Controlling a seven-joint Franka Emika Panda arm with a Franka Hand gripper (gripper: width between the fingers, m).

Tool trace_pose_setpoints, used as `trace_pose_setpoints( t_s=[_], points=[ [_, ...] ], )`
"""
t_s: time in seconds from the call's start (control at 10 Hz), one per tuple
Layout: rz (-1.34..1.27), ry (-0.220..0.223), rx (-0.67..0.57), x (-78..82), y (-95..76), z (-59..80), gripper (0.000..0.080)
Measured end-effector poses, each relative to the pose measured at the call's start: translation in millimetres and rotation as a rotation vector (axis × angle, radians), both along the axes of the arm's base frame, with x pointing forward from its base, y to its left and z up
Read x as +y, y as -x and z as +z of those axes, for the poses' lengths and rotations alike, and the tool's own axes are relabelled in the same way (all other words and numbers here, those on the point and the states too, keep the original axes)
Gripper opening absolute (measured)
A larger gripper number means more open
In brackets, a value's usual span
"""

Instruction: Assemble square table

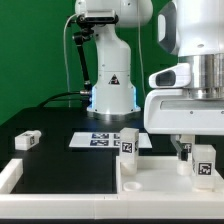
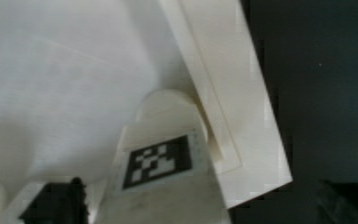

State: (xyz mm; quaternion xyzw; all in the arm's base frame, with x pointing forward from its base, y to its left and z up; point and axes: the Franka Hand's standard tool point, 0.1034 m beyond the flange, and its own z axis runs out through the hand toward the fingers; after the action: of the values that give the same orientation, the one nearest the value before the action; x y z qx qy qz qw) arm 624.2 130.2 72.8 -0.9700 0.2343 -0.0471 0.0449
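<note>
The white square slab (image 1: 150, 182) lies at the front on the exterior view's right; it also fills the wrist view (image 2: 69, 90). One tagged white leg (image 1: 128, 142) stands at its far left corner. A second tagged leg (image 1: 204, 163) stands at the slab's right side, right under my gripper (image 1: 193, 150). In the wrist view this leg (image 2: 158, 150) lies between the two dark fingers (image 2: 60, 200), nearer one finger and with a gap to the other. My gripper (image 2: 194, 205) is open around it. A third leg (image 1: 28, 140) lies loose on the black table at the exterior view's left.
The marker board (image 1: 100, 139) lies flat behind the slab. A long white bar (image 1: 12, 176) edges the workspace at the front left. The arm's white base (image 1: 110, 90) stands at the back with a cable beside it.
</note>
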Motion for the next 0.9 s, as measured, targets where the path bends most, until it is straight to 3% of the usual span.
trace_pose_setpoints(
  t_s=[0.1, 0.2, 0.3, 0.4, 0.5, 0.8, 0.9],
  points=[
    [0.007, 0.001, -0.001, -0.3, -0.1, 0.0, 0.0649],
    [-0.017, -0.003, 0.001, 0.1, 0.0, 0.0, 0.056],
    [-0.089, -0.012, 0.007, 0.0, 0.5, -0.4, 0.0359],
    [-0.164, -0.015, 0.028, -2.9, 4.3, -2.9, 0.0359],
    [-0.221, -0.019, 0.038, -3.8, 5.6, -3.6, 0.0294],
    [-0.519, -0.045, 0.104, -1.1, 3.9, 0.7, 0.0291],
    [-0.659, -0.076, 0.119, -1.8, 1.4, 0.5, 0.0291]
  ],
)
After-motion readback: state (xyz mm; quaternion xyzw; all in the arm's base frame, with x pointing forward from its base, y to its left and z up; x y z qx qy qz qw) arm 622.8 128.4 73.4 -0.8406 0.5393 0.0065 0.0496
